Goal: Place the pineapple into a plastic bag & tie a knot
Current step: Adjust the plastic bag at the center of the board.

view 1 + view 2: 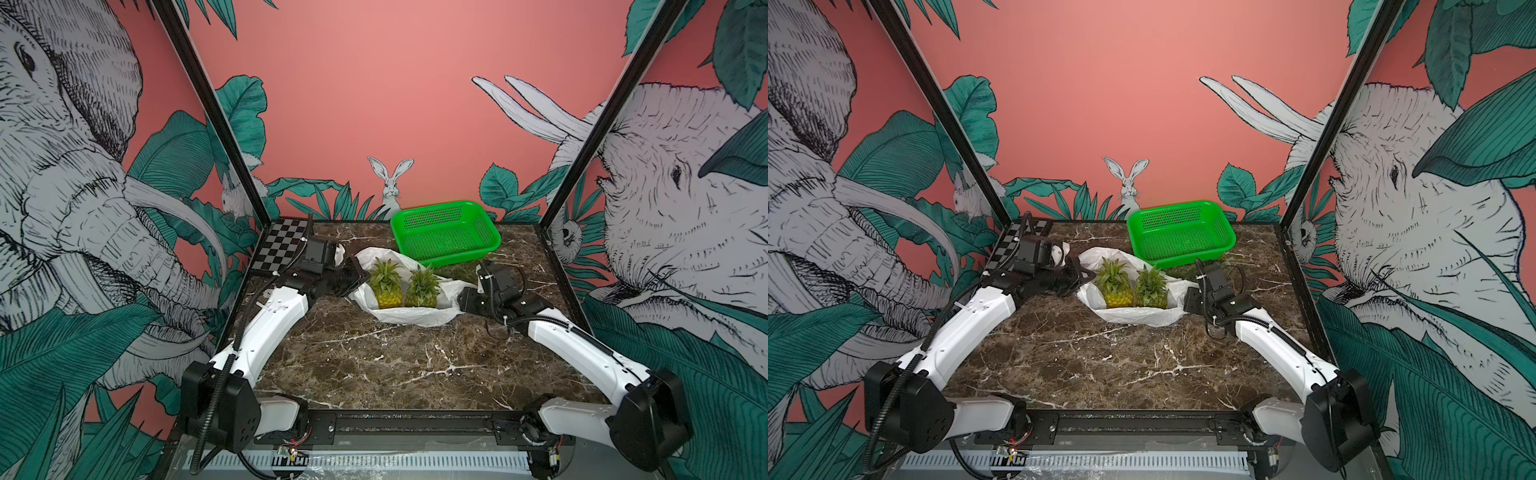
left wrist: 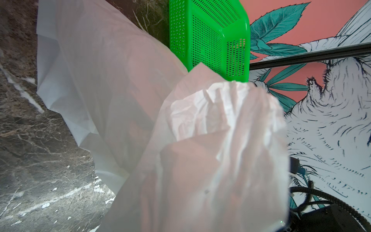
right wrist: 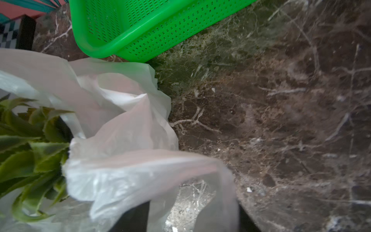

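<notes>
Marble tabletop (image 1: 374,365) carries everything. Two pineapples (image 1: 385,286) already stand inside the plastic bag (image 1: 415,318), its mouth gaping, so only the knot remains, I'd say. Behind it, the green basket (image 1: 465,251) holds nothing. On one edge the left gripper (image 1: 357,276) pinches the film tight. The right gripper (image 1: 464,299) sits at the opposite handle, its grip unclear.

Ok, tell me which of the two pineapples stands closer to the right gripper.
The greener pineapple, on the right gripper's side of the plastic bag; the yellower pineapple stands beside it, nearer the left gripper.
</notes>
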Controlling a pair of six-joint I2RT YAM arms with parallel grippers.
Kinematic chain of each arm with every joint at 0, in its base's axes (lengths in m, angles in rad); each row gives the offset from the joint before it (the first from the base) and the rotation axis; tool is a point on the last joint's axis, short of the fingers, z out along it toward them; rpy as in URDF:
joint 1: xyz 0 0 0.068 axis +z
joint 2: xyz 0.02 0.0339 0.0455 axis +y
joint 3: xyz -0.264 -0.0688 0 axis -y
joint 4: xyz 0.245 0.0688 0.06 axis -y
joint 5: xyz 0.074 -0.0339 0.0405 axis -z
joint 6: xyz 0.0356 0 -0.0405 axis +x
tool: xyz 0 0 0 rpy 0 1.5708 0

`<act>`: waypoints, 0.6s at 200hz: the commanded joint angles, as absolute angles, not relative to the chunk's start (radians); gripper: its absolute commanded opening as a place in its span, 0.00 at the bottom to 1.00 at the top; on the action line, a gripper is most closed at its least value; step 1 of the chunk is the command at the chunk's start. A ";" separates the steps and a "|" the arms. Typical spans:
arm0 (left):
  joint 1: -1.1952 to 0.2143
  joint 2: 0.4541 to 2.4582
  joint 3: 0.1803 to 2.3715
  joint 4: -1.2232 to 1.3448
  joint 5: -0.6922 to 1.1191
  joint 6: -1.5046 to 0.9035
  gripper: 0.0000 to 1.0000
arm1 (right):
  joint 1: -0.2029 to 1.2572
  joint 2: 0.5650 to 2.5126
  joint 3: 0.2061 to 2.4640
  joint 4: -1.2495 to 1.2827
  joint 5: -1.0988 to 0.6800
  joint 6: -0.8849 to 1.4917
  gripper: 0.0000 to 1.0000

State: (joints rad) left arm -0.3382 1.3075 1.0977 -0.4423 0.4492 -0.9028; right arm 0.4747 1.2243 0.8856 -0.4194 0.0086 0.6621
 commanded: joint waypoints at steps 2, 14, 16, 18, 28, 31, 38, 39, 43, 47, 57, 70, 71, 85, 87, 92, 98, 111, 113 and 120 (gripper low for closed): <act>-0.332 1.299 1.088 -0.432 0.447 -0.887 0.00 | 0.453 1.158 0.913 -0.422 0.015 0.664 0.08; -0.331 1.295 1.096 -0.434 0.442 -0.885 0.00 | 0.446 1.113 0.935 -0.465 0.033 0.662 0.00; -0.331 1.294 1.097 -0.434 0.442 -0.883 0.00 | 0.445 1.108 0.939 -0.471 0.034 0.661 0.00; -0.331 1.293 1.099 -0.434 0.442 -0.882 0.00 | 0.444 1.100 0.944 -0.478 0.037 0.660 0.00; -0.330 1.291 1.110 -0.441 0.438 -0.871 0.00 | 0.438 1.069 0.971 -0.514 0.046 0.658 0.00; -0.330 1.290 1.114 -0.443 0.436 -0.870 0.00 | 0.437 1.059 0.979 -0.524 0.049 0.657 0.00; -0.330 1.287 1.124 -0.447 0.434 -0.863 0.00 | 0.434 1.042 1.003 -0.543 0.050 0.656 0.00; -0.330 1.287 1.126 -0.448 0.434 -0.862 0.00 | 0.433 1.041 1.007 -0.546 0.050 0.656 0.00; -0.330 1.286 1.132 -0.451 0.433 -0.861 0.00 | 0.432 1.035 1.021 -0.562 0.050 0.654 0.00; -0.330 1.285 1.139 -0.453 0.432 -0.862 0.00 | 0.432 1.030 1.039 -0.579 0.053 0.651 0.00; -0.330 1.282 1.154 -0.459 0.429 -0.856 0.00 | 0.430 1.020 1.079 -0.608 0.061 0.642 0.00; -0.330 1.279 1.177 -0.479 0.417 -0.844 0.00 | 0.430 1.011 1.131 -0.639 0.076 0.633 0.00; -0.330 1.279 1.178 -0.479 0.415 -0.843 0.00 | 0.430 1.011 1.135 -0.641 0.077 0.632 0.00; -0.330 1.276 1.193 -0.488 0.409 -0.838 0.00 | 0.429 1.012 1.190 -0.679 0.094 0.622 0.00; -0.330 1.275 1.193 -0.489 0.407 -0.837 0.00 | 0.429 1.012 1.198 -0.684 0.098 0.621 0.00; -0.330 1.274 1.199 -0.489 0.405 -0.837 0.00 | 0.428 1.012 1.215 -0.695 0.109 0.618 0.00; -0.330 1.268 1.200 -0.489 0.401 -0.837 0.00 | 0.429 1.010 1.234 -0.705 0.122 0.615 0.00; -0.330 1.258 1.203 -0.487 0.391 -0.840 0.00 | 0.425 1.008 1.274 -0.734 0.145 0.609 0.00; -0.330 1.257 1.204 -0.487 0.389 -0.842 0.00 | 0.425 1.008 1.281 -0.739 0.147 0.609 0.00; -0.330 1.251 1.206 -0.488 0.385 -0.843 0.00 | 0.424 1.010 1.303 -0.759 0.155 0.601 0.00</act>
